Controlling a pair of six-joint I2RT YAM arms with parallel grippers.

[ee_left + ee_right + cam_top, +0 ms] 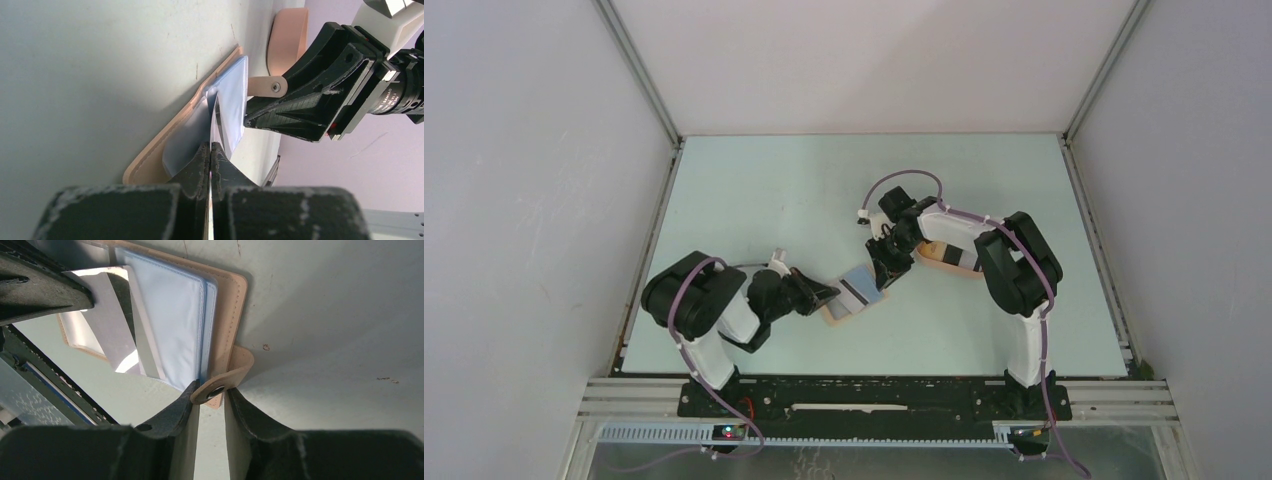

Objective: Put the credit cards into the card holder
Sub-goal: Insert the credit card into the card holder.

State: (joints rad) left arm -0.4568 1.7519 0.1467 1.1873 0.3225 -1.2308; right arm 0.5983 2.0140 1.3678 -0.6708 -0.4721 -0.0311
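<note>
The tan card holder point(849, 306) lies open mid-table, its clear blue-white sleeves point(175, 315) facing up. My left gripper point(829, 294) is shut on a thin light blue-grey credit card point(861, 287) with a dark stripe. The card shows edge-on point(216, 112) in the left wrist view, tilted over the sleeves, and its grey face point(107, 320) stands beside them in the right wrist view. My right gripper point(211, 390) is part open around the holder's snap tab point(222, 385), which curls up off the table between both fingertips. The tan cover point(150, 160) rests flat on the table.
A peach-pink oval tray point(946, 262) sits just behind the right gripper, partly under the right arm, and shows as a pink rim point(287, 30) in the left wrist view. Grey walls enclose the pale table on three sides.
</note>
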